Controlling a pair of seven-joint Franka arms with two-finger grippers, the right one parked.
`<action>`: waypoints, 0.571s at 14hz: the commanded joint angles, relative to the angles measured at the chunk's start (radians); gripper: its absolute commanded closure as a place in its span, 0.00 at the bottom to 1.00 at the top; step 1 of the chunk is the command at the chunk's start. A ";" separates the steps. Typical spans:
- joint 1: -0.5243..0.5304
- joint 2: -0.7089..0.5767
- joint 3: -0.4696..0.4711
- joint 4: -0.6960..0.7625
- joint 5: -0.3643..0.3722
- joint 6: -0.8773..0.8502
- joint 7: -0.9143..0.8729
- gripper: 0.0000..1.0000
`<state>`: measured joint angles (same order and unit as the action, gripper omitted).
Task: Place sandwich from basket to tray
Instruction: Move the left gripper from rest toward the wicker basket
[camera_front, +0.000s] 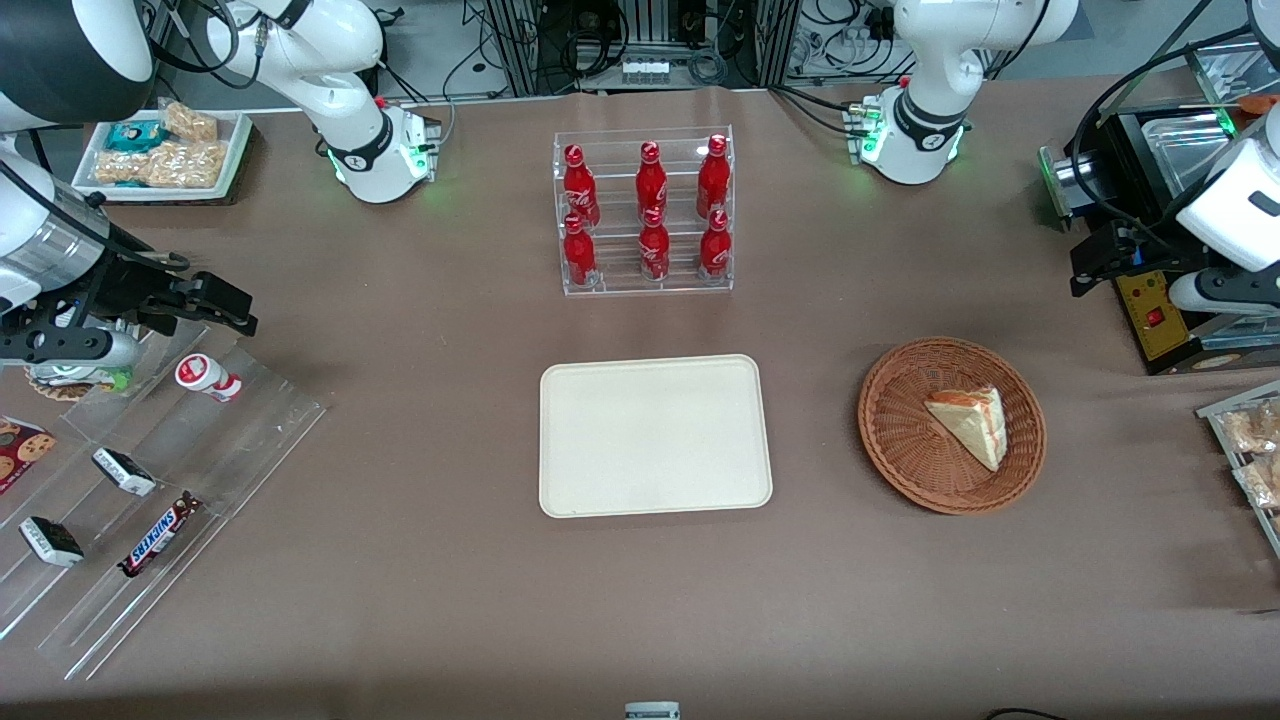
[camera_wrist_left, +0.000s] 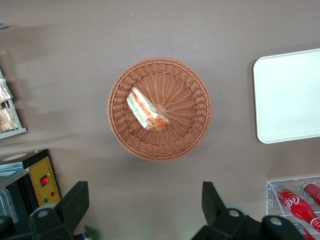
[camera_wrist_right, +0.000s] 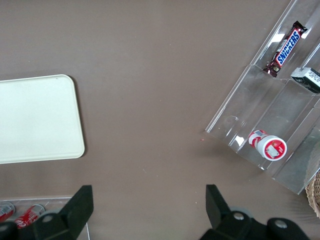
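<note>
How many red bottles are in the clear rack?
6 bottles in the rack: three on the upper step, three on the lower. None seem hidden. The left gripper hovers open, off the basket.

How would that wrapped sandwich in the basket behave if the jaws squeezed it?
The sandwich is pale bread with layered filling, so it probably squashes easily. Its clear wrap may feel slippery. Lying flat in the basket, it seems unlikely to roll. The gripper hangs open above the table beside the basket.
</note>
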<state>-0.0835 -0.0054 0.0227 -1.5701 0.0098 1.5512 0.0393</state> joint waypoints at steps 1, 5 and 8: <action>0.013 0.018 -0.012 0.033 -0.011 -0.033 0.017 0.00; 0.013 0.018 -0.012 0.029 -0.008 -0.040 0.010 0.00; 0.008 0.016 -0.013 0.006 -0.010 -0.069 -0.007 0.00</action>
<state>-0.0836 0.0040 0.0199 -1.5693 0.0096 1.5012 0.0385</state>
